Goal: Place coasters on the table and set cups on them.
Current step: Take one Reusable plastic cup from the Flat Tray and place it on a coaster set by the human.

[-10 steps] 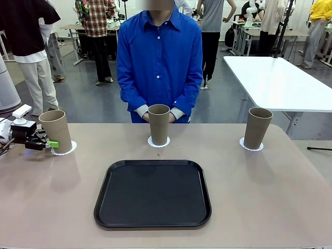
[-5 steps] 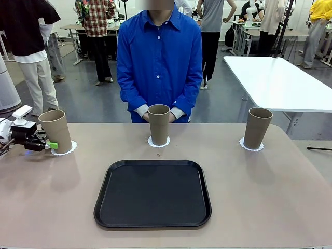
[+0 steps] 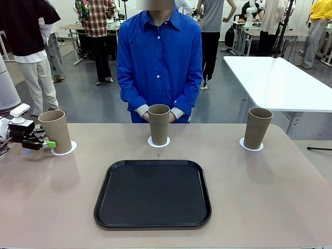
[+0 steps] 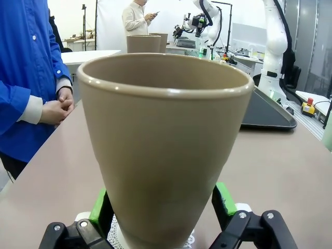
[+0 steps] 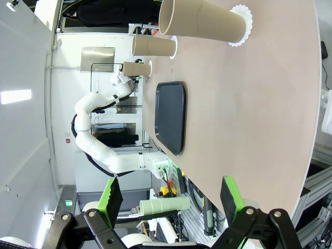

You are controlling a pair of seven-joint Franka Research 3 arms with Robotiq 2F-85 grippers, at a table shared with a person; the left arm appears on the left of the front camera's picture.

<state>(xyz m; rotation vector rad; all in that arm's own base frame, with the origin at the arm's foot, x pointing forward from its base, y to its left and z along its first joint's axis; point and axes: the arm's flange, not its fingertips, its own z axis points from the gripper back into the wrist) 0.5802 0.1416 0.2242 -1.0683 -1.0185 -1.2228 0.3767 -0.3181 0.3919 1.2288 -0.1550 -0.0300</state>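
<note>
3 cups [image 3: 158, 123] on coasters [image 3: 158, 142] — L fingers [image 4: 98, 206] straddle left one.

**Khaki, white and black on a beige counter**

Three khaki-tan cups [image 3: 158, 123] stand on white scalloped coasters [image 3: 158, 142] across the beige counter [image 3: 270, 197]; a black tray [image 3: 153, 193] lies at six o'clock. The left end effector [image 3: 47, 144] shows green pads; the person [image 3: 159, 57] wears blue.

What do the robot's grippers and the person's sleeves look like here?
Both grippers are black two-finger units with green pads: the left gripper and the right gripper. The left arm is glossy white with rounded segments. The person's sleeves are bright blue over pale cuffs.
</note>
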